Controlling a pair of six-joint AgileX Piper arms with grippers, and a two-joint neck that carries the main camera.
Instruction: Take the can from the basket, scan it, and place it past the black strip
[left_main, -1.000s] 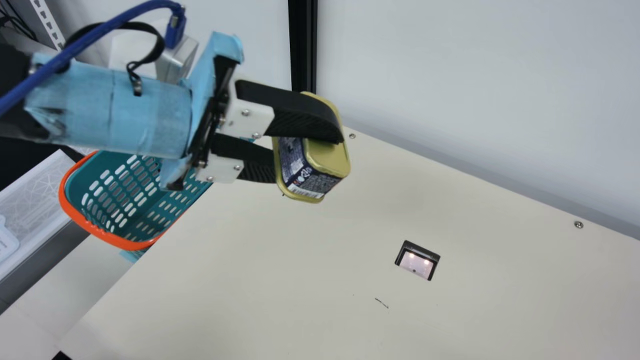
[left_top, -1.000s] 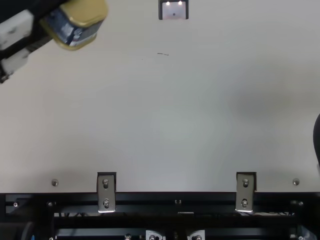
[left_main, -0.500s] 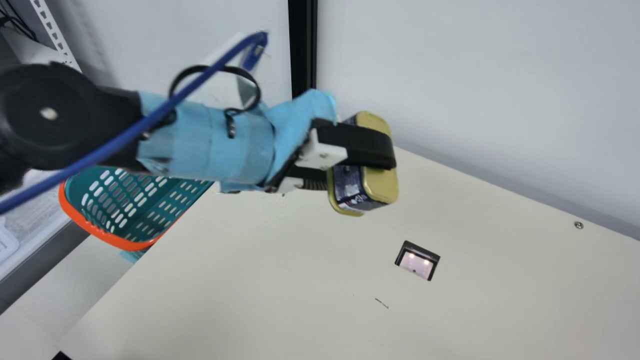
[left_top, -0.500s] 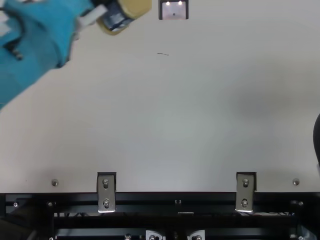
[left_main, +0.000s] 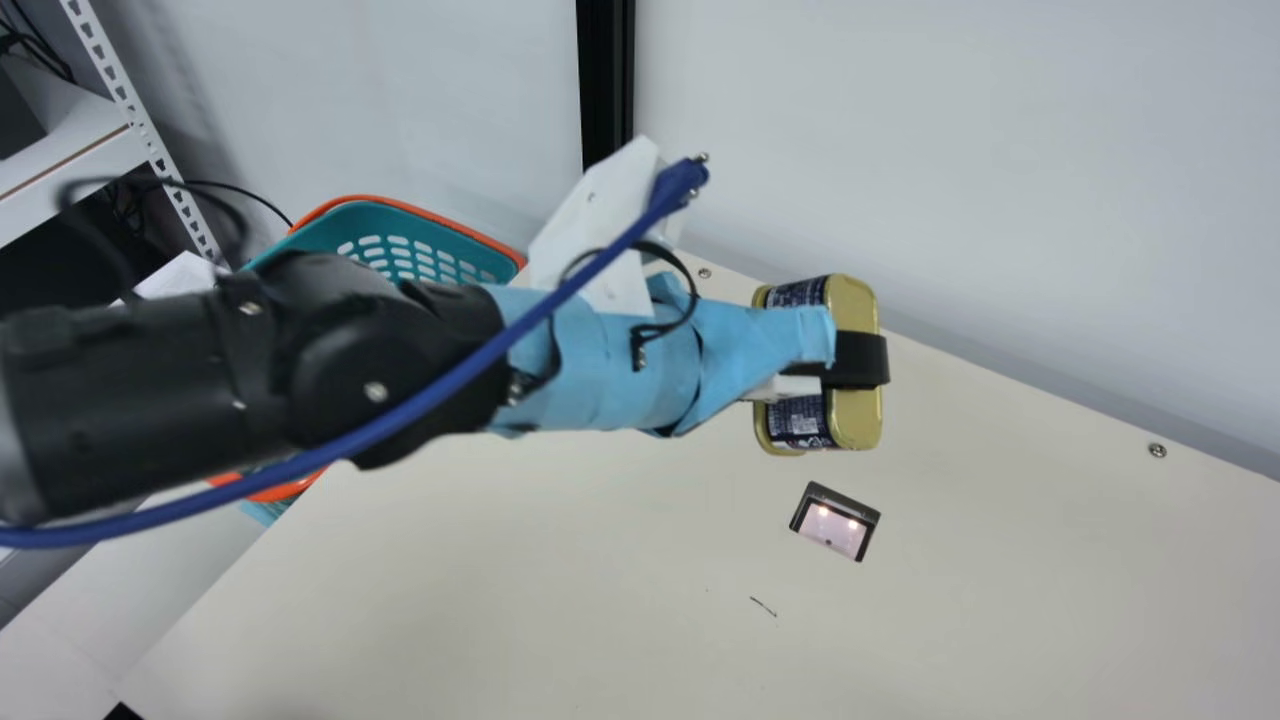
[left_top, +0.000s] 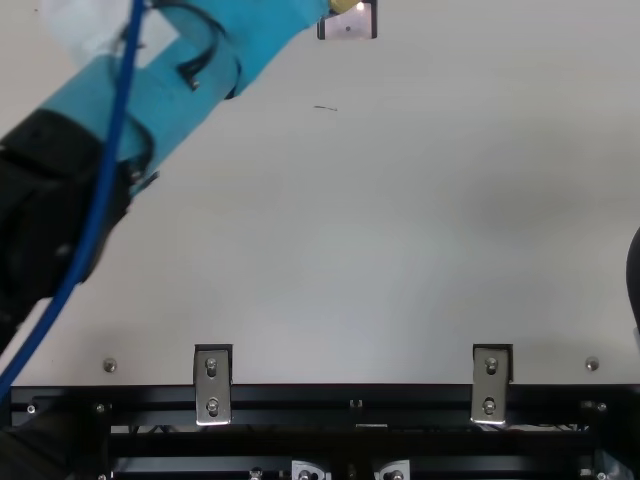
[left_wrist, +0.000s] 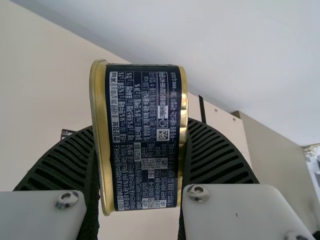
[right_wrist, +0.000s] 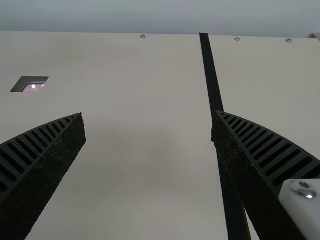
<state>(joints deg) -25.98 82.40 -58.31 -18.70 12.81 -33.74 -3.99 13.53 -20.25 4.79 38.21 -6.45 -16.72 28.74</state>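
Over the flat cream table (left_main: 500, 580), the left arm, black with light blue wrap (left_main: 620, 350), has swung away from the basket and closer to the scan window. It has brought along the gold metal can with a dark blue label (left_main: 855, 425). Main view shows the teal plastic basket with an orange rim (left_main: 330, 228) partly behind that arm, past the table's edge.

Right wrist view shows the long, thin black strip (right_wrist: 212, 75) running out from the wall side of the table. A wide stretch of cream table lies between the strip and the window. One finger of the black ribbed right gripper (right_wrist: 148, 120) covers part of the strip, and its two fingers stand wide apart.

The black ribbed left gripper (left_main: 862, 360) holds the can up over the table. Left wrist view shows one finger pressed on each side of it, and the small white words on its label.

Top view has a gold bit of can at its top edge, covering a corner of the small black-framed, light-pink scan window (left_main: 835, 525). Main view shows that window whole, with two bright lights. A tiny dark line (left_main: 763, 606) marks the table near it.
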